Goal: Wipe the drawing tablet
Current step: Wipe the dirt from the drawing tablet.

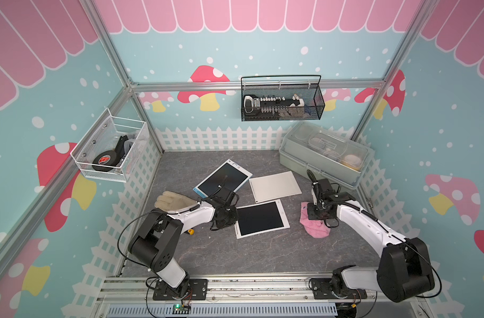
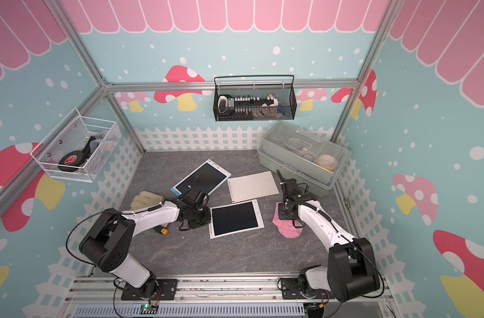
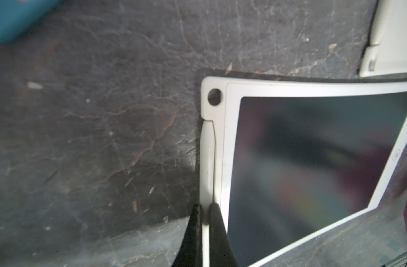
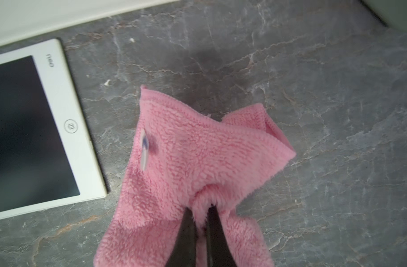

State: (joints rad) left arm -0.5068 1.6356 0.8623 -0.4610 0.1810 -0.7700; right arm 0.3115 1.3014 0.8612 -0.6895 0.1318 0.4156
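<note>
The white drawing tablet (image 1: pixel 260 219) lies flat on the counter (image 1: pixel 262 256) between our arms, left jaws pinching one end. Right jaws pinch a pink cloth (image 1: pixel 316 230) just beside the other end.

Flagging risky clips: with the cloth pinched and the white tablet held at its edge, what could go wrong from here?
1. The left gripper pinches only a thin strip on the white tablet's side; wiping pressure may pivot or free it.
2. The right gripper holds a small fold of the pink cloth; the loose rest may bunch or pull out.
3. The cream board lies close by and could get shoved.
</note>
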